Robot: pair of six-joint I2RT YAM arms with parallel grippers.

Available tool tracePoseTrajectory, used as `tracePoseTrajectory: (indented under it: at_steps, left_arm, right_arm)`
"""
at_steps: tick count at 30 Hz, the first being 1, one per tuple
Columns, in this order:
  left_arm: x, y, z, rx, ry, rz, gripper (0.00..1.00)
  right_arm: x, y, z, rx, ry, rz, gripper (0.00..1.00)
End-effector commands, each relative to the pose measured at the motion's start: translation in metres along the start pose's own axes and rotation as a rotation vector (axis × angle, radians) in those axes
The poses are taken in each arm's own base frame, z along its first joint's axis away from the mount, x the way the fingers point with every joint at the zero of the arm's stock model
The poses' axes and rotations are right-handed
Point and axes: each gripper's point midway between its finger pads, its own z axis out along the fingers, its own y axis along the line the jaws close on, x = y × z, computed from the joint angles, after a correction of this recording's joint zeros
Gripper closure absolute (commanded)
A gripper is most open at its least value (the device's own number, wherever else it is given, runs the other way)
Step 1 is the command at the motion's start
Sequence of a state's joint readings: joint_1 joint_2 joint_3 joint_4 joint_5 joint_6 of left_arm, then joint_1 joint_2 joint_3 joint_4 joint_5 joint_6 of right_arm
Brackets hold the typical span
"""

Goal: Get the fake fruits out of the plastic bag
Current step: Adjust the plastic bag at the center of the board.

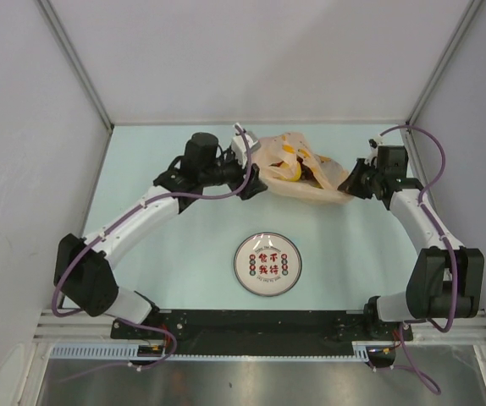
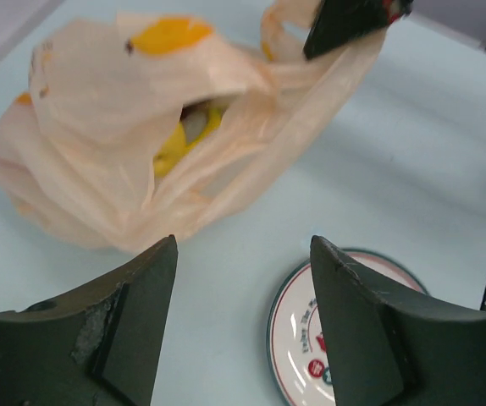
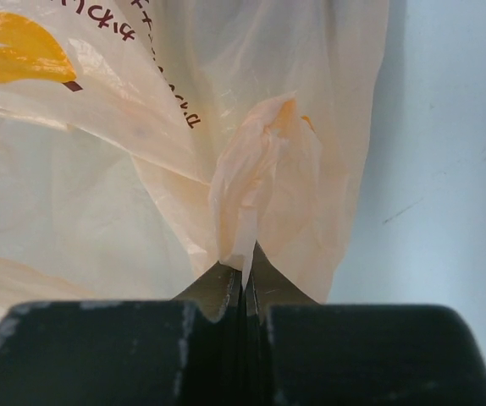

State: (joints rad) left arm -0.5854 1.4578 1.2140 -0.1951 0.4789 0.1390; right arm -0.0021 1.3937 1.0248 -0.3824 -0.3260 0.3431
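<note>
The pale-orange plastic bag (image 1: 304, 176) lies crumpled at the back of the table. Through its mouth I see a yellow fake fruit (image 1: 292, 172) with something dark beside it; the other fruits are hidden. In the left wrist view the same yellow fruit (image 2: 173, 145) shows inside the bag (image 2: 91, 135). My left gripper (image 2: 243, 254) is open and empty, just short of the bag's left side (image 1: 256, 176). My right gripper (image 3: 245, 269) is shut on a bunched fold of the bag (image 3: 251, 186) at its right end (image 1: 350, 183).
A round white plate (image 1: 267, 264) with red characters sits in front of the bag, mid-table; its rim (image 2: 275, 326) shows between my left fingers. Grey walls close in the table at the back and both sides.
</note>
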Motion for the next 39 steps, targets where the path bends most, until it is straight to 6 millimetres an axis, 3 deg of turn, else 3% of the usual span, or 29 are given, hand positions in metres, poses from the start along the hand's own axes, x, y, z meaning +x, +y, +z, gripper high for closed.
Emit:
tracePoseTrajectory:
  at_steps: [1, 2, 4, 5, 6, 7, 14, 17, 19, 21, 22, 24, 25, 26, 28, 29, 31, 32, 35, 38, 39]
  left_arm:
    - [-0.061, -0.017, 0.009, 0.092, -0.156, -0.040, 0.30]
    - [-0.072, -0.017, 0.015, 0.087, -0.171, -0.027, 0.30]
    - [-0.070, -0.008, 0.033, 0.043, -0.159, -0.032, 0.29]
    - [-0.079, -0.007, 0.036, 0.047, -0.174, -0.047, 0.29]
    - [-0.073, -0.005, 0.048, 0.052, -0.155, -0.070, 0.29]
    - [-0.079, -0.008, 0.054, 0.074, -0.162, -0.088, 0.29]
    - [-0.071, -0.019, 0.073, 0.112, -0.140, -0.174, 0.26]
    - [-0.065, -0.023, 0.091, 0.117, -0.124, -0.178, 0.24]
    - [-0.075, -0.026, 0.099, 0.122, -0.137, -0.178, 0.23]
    - [-0.067, -0.015, 0.116, 0.055, -0.112, -0.194, 0.23]
    - [-0.079, -0.017, 0.119, 0.050, -0.135, -0.183, 0.23]
    - [-0.076, -0.010, 0.131, 0.025, -0.124, -0.186, 0.25]
    - [-0.086, -0.007, 0.132, -0.001, -0.142, -0.179, 0.26]
    - [-0.081, -0.003, 0.136, -0.010, -0.127, -0.178, 0.29]
    - [-0.085, -0.001, 0.135, -0.020, -0.126, -0.155, 0.47]
    - [-0.085, 0.000, 0.132, -0.025, -0.119, -0.139, 0.62]
    - [-0.083, 0.004, 0.128, -0.027, -0.114, -0.142, 0.81]
    - [-0.082, 0.007, 0.125, -0.040, -0.112, -0.140, 1.00]
    - [-0.085, 0.015, 0.114, -0.051, -0.116, -0.118, 1.00]
    - [-0.101, 0.035, 0.097, -0.085, -0.155, -0.104, 1.00]
    - [-0.110, 0.054, 0.085, -0.116, -0.179, -0.104, 1.00]
  right_arm:
    - [-0.004, 0.009, 0.002, -0.017, -0.020, -0.033, 1.00]
    - [-0.003, 0.009, 0.002, -0.015, -0.019, -0.034, 1.00]
    - [-0.004, 0.010, 0.000, -0.016, -0.025, -0.037, 1.00]
    - [-0.004, 0.010, -0.001, -0.014, -0.026, -0.040, 1.00]
    - [-0.005, 0.009, -0.002, -0.012, -0.030, -0.040, 1.00]
    - [-0.008, 0.009, -0.005, -0.009, -0.040, -0.035, 1.00]
    - [-0.011, 0.009, -0.009, -0.013, -0.055, -0.031, 1.00]
    - [-0.010, 0.009, -0.008, -0.016, -0.049, -0.028, 1.00]
    - [-0.009, 0.009, -0.007, -0.019, -0.046, -0.027, 1.00]
    - [-0.008, 0.009, -0.006, -0.020, -0.043, -0.025, 1.00]
    - [-0.008, 0.009, -0.007, -0.020, -0.043, -0.025, 1.00]
    - [-0.008, 0.008, -0.006, -0.017, -0.041, -0.024, 1.00]
    - [-0.009, 0.009, -0.006, -0.018, -0.043, -0.025, 1.00]
    - [-0.008, 0.009, -0.006, -0.019, -0.041, -0.025, 1.00]
    - [-0.010, 0.010, -0.006, -0.026, -0.045, -0.028, 1.00]
    - [-0.011, 0.011, -0.007, -0.027, -0.049, -0.030, 1.00]
    - [-0.016, 0.012, -0.006, -0.029, -0.054, -0.033, 1.00]
    - [-0.017, 0.012, -0.005, -0.029, -0.054, -0.033, 1.00]
    - [-0.020, 0.014, -0.002, -0.035, -0.055, -0.033, 1.00]
    - [-0.034, 0.018, 0.001, -0.040, -0.074, -0.051, 1.00]
    - [-0.039, 0.018, 0.002, -0.039, -0.079, -0.058, 1.00]
